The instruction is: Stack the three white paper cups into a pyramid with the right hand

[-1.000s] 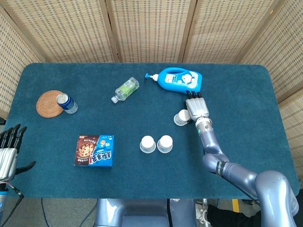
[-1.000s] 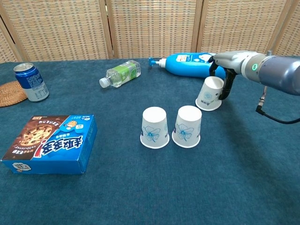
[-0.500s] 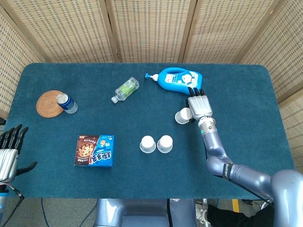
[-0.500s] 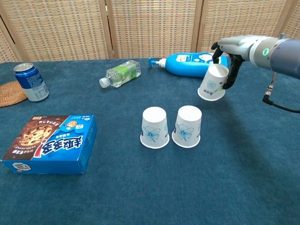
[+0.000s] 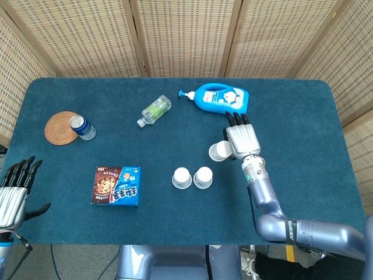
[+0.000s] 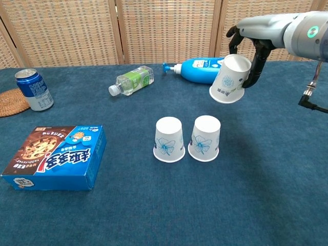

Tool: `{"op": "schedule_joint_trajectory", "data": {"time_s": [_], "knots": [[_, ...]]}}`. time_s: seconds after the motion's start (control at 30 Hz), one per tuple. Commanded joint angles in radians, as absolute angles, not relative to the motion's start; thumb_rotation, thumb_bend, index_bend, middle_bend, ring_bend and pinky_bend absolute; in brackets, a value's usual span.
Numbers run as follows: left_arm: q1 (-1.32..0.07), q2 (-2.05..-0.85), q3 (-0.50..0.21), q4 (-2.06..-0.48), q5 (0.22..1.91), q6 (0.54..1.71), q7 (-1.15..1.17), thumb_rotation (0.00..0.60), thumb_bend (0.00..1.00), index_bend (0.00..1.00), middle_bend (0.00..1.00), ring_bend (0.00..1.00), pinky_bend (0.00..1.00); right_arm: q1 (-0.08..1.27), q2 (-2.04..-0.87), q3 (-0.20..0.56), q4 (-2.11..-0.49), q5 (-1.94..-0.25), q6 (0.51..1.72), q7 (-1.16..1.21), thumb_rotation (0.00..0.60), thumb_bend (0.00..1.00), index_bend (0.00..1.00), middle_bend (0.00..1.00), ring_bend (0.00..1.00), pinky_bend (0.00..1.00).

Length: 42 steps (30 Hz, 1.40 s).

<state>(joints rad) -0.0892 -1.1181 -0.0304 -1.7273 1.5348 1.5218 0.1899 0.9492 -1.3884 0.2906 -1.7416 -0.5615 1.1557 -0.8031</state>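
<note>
1. While the fingers (image 6: pixel 254 64) of the right hand (image 5: pixel 242 139) are wrapping the third white cup (image 6: pixel 230 80), they are holding it clear of the table, mouth down and tilted, its rim leaning toward the robot's left.
2. Just beyond that grip, the cup's long axis is slanting rather than standing upright, so I judge it needs levelling before it can sit flat.
3. Down and to the left of the held cup, the two base cups (image 6: pixel 169 139) (image 6: pixel 205 137) are standing inverted, side by side and about touching, near the table's middle.
4. The coming move is turning on that offset: the seam between the two bases is lying toward the robot and leftward of the fingers, and lower.
5. Behind the hand, the blue pump bottle (image 6: pixel 202 70) is lying on its side.
6. Far off, the left hand (image 5: pixel 14 189) is hanging at the table's near edge, fingers spread and holding nothing, well apart from the cups.
</note>
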Motion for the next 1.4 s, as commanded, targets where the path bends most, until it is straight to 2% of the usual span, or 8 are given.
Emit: {"op": "schedule_joint_trajectory", "data": {"time_s": [0.03, 0.17, 0.37, 0.73, 1.4], "knots": [[-0.086, -1.112, -0.027, -1.733, 1.538, 1.524, 0.187, 0.6, 0.13, 0.0, 0.0, 0.0, 0.05, 0.949, -1.365, 0.287, -1.845, -0.548, 1.237, -0.857, 0.6, 0.15, 0.62, 0.11, 0.0, 0.13], [-0.079, -1.097, -0.025, -1.746, 1.549, 1.537, 0.173, 0.6, 0.13, 0.0, 0.0, 0.0, 0.05, 0.96, -1.397, 0.273, -1.924, -0.546, 1.297, -0.895, 0.6, 0.15, 0.62, 0.11, 0.0, 0.13], [-0.078, -1.088, -0.024, -1.75, 1.551, 1.535, 0.165, 0.6, 0.13, 0.0, 0.0, 0.0, 0.05, 0.979, -1.457, 0.266, -1.953, -0.543, 1.328, -0.911, 0.6, 0.15, 0.62, 0.11, 0.0, 0.13], [-0.074, -1.082, -0.019, -1.759, 1.564, 1.538, 0.169, 0.6, 0.13, 0.0, 0.0, 0.0, 0.05, 1.002, -1.53, 0.269, -1.917, -0.536, 1.335, -0.912, 0.6, 0.15, 0.62, 0.11, 0.0, 0.13], [-0.074, -1.079, -0.022, -1.754, 1.565, 1.537, 0.157, 0.6, 0.13, 0.0, 0.0, 0.0, 0.05, 1.014, -1.567, 0.264, -1.854, -0.507, 1.314, -0.918, 0.6, 0.15, 0.61, 0.09, 0.0, 0.13]]}}
